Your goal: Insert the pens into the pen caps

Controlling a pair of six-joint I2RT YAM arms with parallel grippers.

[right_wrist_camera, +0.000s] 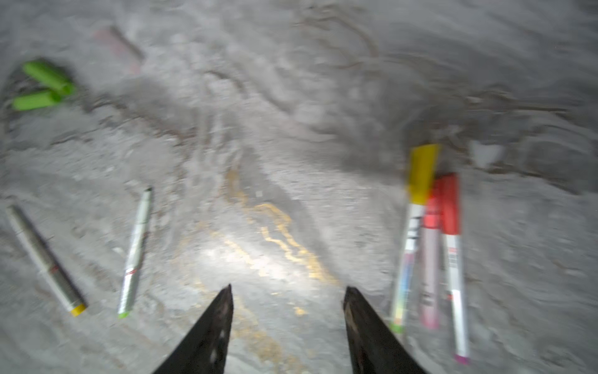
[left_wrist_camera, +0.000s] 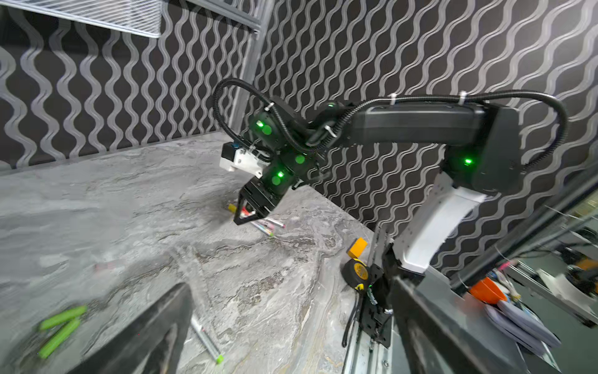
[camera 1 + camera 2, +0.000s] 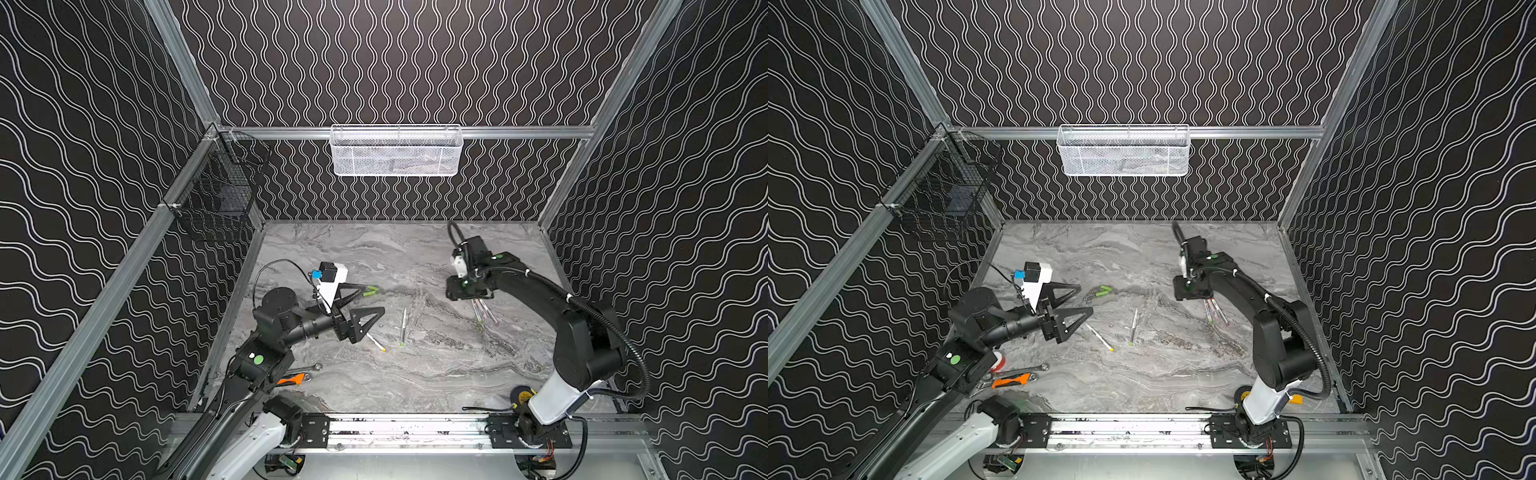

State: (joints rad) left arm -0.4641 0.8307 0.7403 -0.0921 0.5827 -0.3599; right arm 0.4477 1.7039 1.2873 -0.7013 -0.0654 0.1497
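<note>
Evidently finished, three capped white marker pens (image 1: 430, 259) lie bundled beside the empty, parted right jaws. Left jaws gape empty.

in both top views the right arm (image 3: 519, 278) hides three pens' (image 3: 483, 311) capped ends.

Robotics lab cell, aluminium frame (image 3: 519, 133) boxing in black wavy-patterned walls (image 3: 395, 62), marble-look tabletop (image 3: 415, 374), two robot arms (image 3: 582, 332) mounted on a front rail (image 3: 415, 428), white mesh basket (image 3: 395, 151) and black wire basket (image 3: 216, 195) hooked on the frame.
</note>
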